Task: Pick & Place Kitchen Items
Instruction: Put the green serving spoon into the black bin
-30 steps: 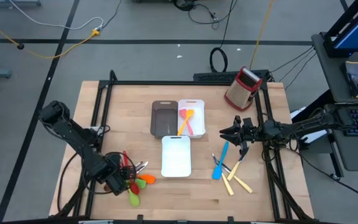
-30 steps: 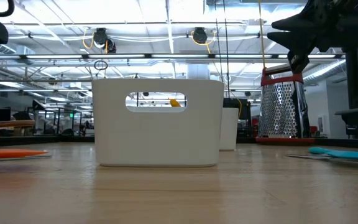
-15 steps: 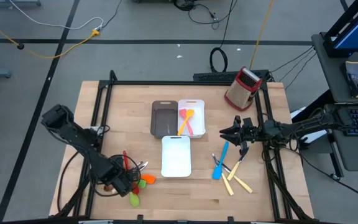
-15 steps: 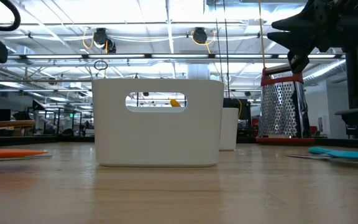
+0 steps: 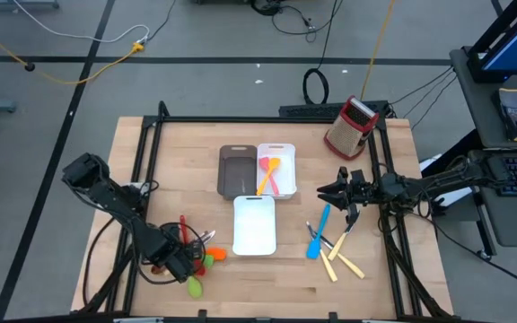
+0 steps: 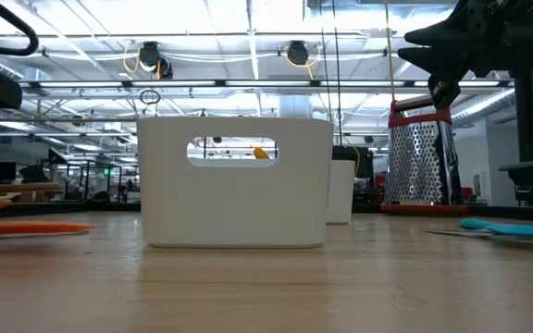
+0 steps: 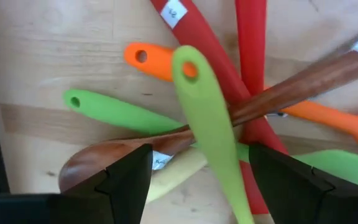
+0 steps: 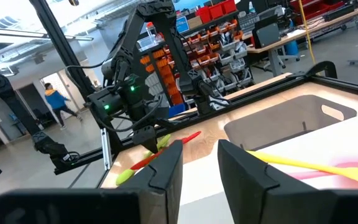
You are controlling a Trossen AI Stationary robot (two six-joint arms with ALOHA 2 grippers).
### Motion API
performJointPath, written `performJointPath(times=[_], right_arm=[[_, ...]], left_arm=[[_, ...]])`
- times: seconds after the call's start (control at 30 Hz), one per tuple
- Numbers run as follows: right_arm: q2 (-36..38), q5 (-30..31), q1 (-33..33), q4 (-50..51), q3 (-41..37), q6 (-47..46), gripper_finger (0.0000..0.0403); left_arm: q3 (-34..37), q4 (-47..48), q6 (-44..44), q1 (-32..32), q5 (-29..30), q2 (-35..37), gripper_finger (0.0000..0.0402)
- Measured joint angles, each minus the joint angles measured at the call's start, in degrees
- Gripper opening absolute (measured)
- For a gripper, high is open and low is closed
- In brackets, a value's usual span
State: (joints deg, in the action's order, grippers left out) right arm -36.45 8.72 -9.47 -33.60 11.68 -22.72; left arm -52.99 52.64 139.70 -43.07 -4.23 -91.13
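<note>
The left hand hangs low over the pile of utensils near the counter's front-left corner, its fingers spread wide and grasping nothing. The wrist view explains the pose: the two fingers straddle the spot where a light green spatula handle, a brown wooden spoon and a red handle cross, so the spread looks chosen to bracket one handle out of the tangle. Which one it is aimed at is hard to say, since they overlap; the light green one lies uppermost between the fingers. An orange handle and a darker green one fan out beneath, flat on the wood.

The right hand waits above the counter near its right edge, fingers partly parted and empty, held clear so the left arm can work. Just in front of it lies a second cluster: a blue spatula and cream-handled knives.

At mid-counter stand three trays: a white tray already holding an orange and a pink utensil, a dark-brown tray beside it, and another white tray in front. A box grater stands at the back-right corner, out of the way.
</note>
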Motion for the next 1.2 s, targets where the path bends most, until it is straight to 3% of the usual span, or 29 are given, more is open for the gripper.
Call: performJointPath(times=[0.9,1.0,1.2], right_arm=[[0.0,0.01,0.0,0.01,0.0,-0.13,0.0094],[0.02,0.01,0.0,0.01,0.0,-0.13,0.0093],[0.02,0.1,0.0,0.01,0.0,0.01,0.0093]], left_arm=[[1.88,0.09,-1.97,2.36,2.76,1.73,0.0272],[1.88,-0.09,-2.56,2.67,2.76,1.73,0.0255],[1.88,-0.04,-2.97,2.67,2.76,1.73,0.0184]])
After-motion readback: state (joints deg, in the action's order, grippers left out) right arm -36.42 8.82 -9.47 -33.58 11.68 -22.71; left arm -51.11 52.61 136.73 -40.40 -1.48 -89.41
